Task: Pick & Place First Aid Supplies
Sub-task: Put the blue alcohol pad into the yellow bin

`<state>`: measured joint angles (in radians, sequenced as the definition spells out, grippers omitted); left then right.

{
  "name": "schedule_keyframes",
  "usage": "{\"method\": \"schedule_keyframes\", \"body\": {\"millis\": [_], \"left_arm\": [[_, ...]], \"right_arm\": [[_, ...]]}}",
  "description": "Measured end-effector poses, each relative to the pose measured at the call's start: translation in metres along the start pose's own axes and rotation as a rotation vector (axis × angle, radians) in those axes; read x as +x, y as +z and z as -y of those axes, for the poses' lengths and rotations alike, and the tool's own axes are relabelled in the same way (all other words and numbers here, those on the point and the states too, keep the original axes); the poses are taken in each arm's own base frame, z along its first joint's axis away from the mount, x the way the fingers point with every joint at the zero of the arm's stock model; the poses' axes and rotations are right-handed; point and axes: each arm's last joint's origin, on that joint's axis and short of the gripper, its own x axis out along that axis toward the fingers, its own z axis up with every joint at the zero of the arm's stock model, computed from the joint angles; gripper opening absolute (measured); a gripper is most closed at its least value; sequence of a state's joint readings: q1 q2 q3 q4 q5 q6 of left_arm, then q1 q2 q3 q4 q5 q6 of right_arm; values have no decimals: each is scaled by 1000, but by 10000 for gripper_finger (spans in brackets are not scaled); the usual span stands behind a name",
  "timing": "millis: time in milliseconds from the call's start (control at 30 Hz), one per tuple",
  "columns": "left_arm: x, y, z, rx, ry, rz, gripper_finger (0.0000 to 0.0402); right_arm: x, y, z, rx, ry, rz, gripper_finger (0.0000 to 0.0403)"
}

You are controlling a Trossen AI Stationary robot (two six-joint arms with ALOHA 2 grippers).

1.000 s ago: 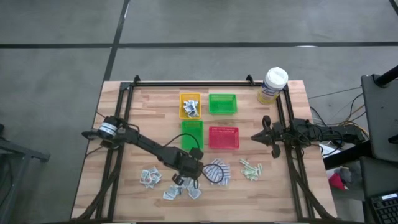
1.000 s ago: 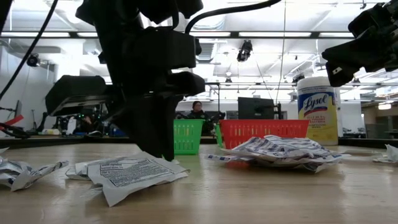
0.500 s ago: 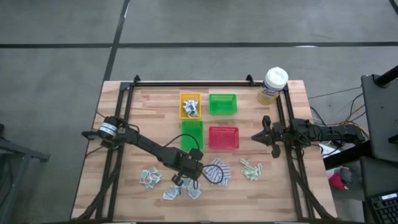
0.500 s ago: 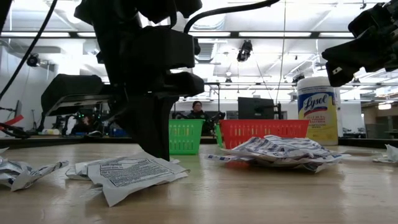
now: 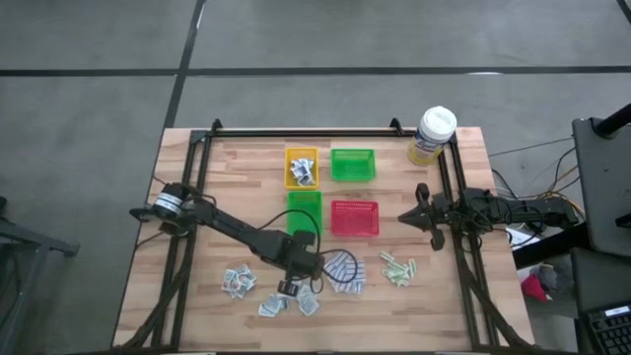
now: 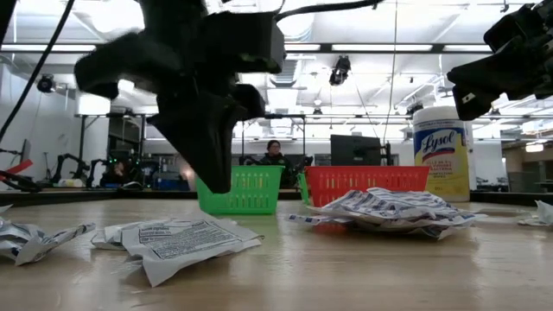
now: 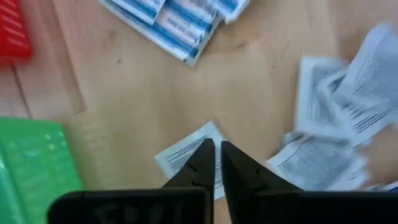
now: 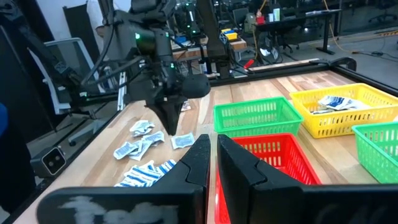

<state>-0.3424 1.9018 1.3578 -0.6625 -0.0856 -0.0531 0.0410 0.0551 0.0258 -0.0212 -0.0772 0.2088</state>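
the left pincer (image 7: 216,163) hangs over the counter (image 5: 197,286) with its tips empty above a white-grey sachet (image 7: 186,155). more white-grey sachets (image 5: 238,282) lie on the wood near it, and the blue-and-white pads (image 5: 343,270) sit just beside it. the pale green strips (image 5: 397,268) lie farther right. the right pincer (image 8: 211,155) waits at the right edge, pressed together.

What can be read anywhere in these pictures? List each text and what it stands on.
"Lysol": brand on the label of the yellow canister at the table's far right.
White sachet lying in front in the low view: lines of small black print, too small to read.
Blue-and-white pads: printing blurred, unreadable.
Baskets and arms: no readable text.
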Motion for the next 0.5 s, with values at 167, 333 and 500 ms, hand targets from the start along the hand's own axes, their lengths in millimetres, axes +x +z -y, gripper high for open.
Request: {"method": "schedule_keyframes", "body": {"millis": [167, 333, 500], "left_arm": [[2, -2, 2, -106, -21, -7, 88], [4, -2, 2, -222, 3, 9, 144], [7, -2, 1, -286, 21, 47, 170]], "right_arm": [[0, 0, 0, 0, 0, 0, 28], [0, 0, 0, 0, 0, 0, 28], [0, 0, 0, 0, 0, 0, 28]]}}
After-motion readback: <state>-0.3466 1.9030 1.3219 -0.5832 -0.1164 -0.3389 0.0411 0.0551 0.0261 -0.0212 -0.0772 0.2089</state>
